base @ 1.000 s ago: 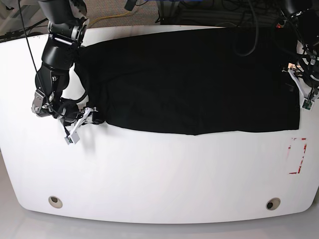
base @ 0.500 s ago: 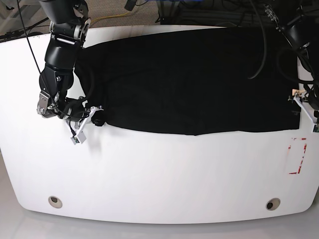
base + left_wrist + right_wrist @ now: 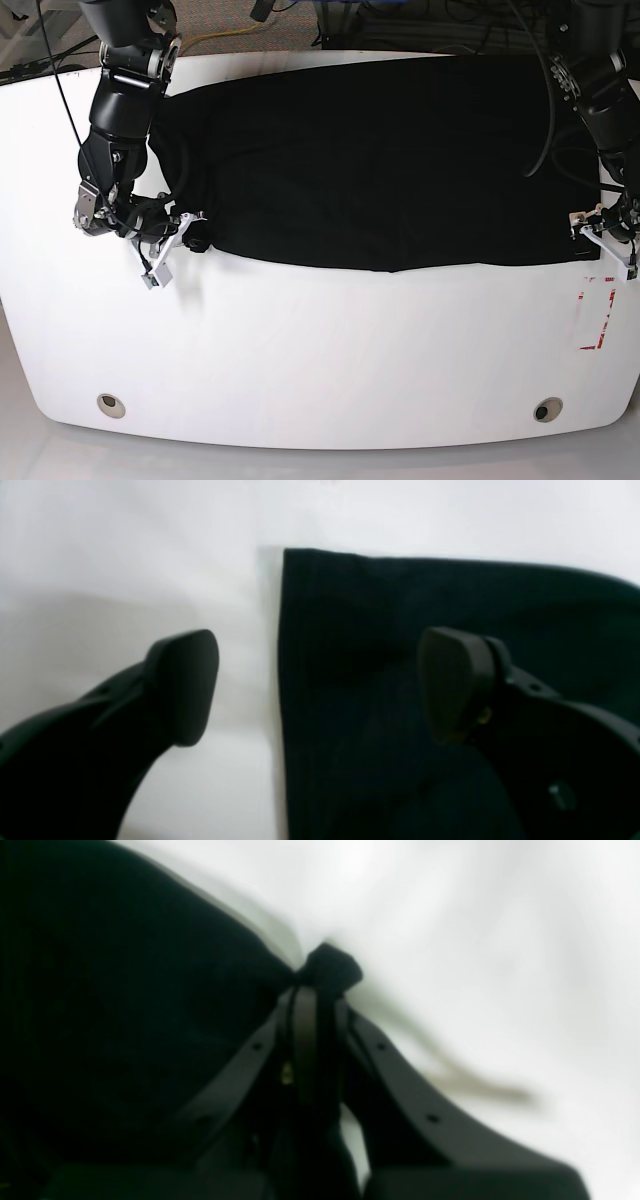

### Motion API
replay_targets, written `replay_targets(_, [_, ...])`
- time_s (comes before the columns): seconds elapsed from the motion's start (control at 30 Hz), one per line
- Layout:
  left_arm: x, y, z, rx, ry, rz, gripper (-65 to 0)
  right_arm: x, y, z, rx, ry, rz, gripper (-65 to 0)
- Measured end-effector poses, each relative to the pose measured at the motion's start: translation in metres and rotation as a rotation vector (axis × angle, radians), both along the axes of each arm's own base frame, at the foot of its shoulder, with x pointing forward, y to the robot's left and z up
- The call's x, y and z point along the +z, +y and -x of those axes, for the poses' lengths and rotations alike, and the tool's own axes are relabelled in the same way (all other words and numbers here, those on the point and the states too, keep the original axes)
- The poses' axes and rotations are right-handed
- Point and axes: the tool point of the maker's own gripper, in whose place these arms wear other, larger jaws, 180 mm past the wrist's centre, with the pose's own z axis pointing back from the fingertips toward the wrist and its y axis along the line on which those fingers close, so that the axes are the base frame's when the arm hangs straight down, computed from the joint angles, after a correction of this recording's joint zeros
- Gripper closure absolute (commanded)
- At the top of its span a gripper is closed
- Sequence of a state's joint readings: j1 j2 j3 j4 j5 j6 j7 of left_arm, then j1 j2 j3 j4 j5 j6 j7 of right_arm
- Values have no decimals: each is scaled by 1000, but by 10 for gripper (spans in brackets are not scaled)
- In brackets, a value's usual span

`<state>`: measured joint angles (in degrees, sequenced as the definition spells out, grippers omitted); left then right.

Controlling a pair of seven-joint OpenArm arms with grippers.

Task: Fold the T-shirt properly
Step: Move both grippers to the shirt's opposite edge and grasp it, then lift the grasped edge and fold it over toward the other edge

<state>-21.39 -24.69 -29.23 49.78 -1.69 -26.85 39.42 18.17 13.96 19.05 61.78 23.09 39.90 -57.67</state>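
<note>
The black T-shirt lies as a long flat band across the far half of the white table; its print is hidden. My right gripper sits at the shirt's near left corner. In the right wrist view it is shut on a small bunch of black cloth. My left gripper is at the shirt's near right corner. In the left wrist view it is open, one finger over bare table and the other over the shirt, straddling its side edge.
A red-and-white tape mark lies on the table near the right edge. Two round holes sit near the front edge. Cables hang behind the table's far edge.
My left gripper has moved toward the front along the shirt's right edge, down to its near right corner. My right gripper has stayed on the left corner, shifting only slightly.
</note>
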Motion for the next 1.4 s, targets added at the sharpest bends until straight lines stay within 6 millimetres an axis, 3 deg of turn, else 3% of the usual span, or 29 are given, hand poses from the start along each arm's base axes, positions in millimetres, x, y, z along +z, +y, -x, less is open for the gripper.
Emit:
replay_targets(0.3, [-13, 10, -5, 31, -21, 42, -592, 5, 0, 1, 7, -21, 17, 0])
replay_targets(0.37, [-15, 4, -10, 8, -7, 42, -547, 9, -2, 0, 11, -35, 33, 0])
replay_targets(0.43, [-15, -5, -17, -22, -10, 50, -433, 11, -3, 1, 15, -42, 43, 0])
replay_targets(0.53, [-17, -24, -24, -89, -29, 68, -111, 14, -3, 0, 16, -49, 47, 0])
replay_targets(0.6, [-17, -32, -31, -92, -64, 75, 0, 14, -3, -1, 16, -50, 47, 0])
replay_targets(0.87, [-7, -40, -40, -117, -81, 31, 0, 21, -25, -1, 9, -59, 97, 0])
replay_targets(1.03, [28, -49, -48, -221, -99, -42, 0, 37, -30, -2, 27, -96, 145, 0])
replay_targets(1.13, [64, -53, -53, -267, -155, -114, 0, 54, -33, -1, 45, -151, 185, 0])
replay_targets(1.2, [81, -55, -48, -263, -186, -139, 0, 61, -35, 2, 50, -175, 209, 0])
replay_targets(1.4, [103, -70, -23, -301, -148, -253, 0, 66, -33, 14, 72, -198, 246, 0])
